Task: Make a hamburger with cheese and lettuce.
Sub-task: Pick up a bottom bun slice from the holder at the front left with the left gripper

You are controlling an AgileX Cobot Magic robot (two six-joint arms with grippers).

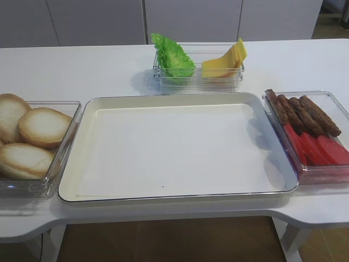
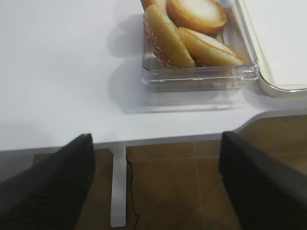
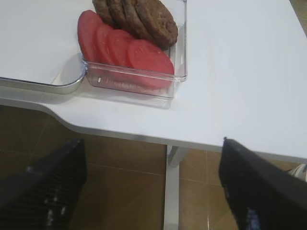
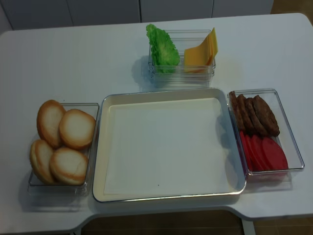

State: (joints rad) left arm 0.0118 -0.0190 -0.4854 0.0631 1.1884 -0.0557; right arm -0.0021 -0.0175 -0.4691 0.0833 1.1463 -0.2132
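Note:
Several hamburger bun halves [image 1: 43,127] [image 4: 77,128] [image 2: 196,13] lean in a clear box at the left. Green lettuce [image 1: 173,56] [image 4: 164,48] and yellow cheese slices [image 1: 224,61] [image 4: 200,53] stand in a clear box at the back centre. Neither gripper shows in the two high views. My left gripper [image 2: 153,184] is open over the floor, short of the table's front edge, below the bun box. Still wide open but closing, and with nothing between its fingers, my right gripper [image 3: 153,184] hangs off the front edge below the tomato box.
A large cream tray [image 1: 87,188] [image 4: 100,191] with a metal rim lies bare in the middle. A clear box at the right holds brown patties [image 1: 305,113] [image 4: 255,115] [image 3: 144,17] and red tomato slices [image 1: 319,148] [image 4: 264,152] [image 3: 122,48]. Table legs [image 3: 171,191] [image 2: 118,187] stand under the front edge.

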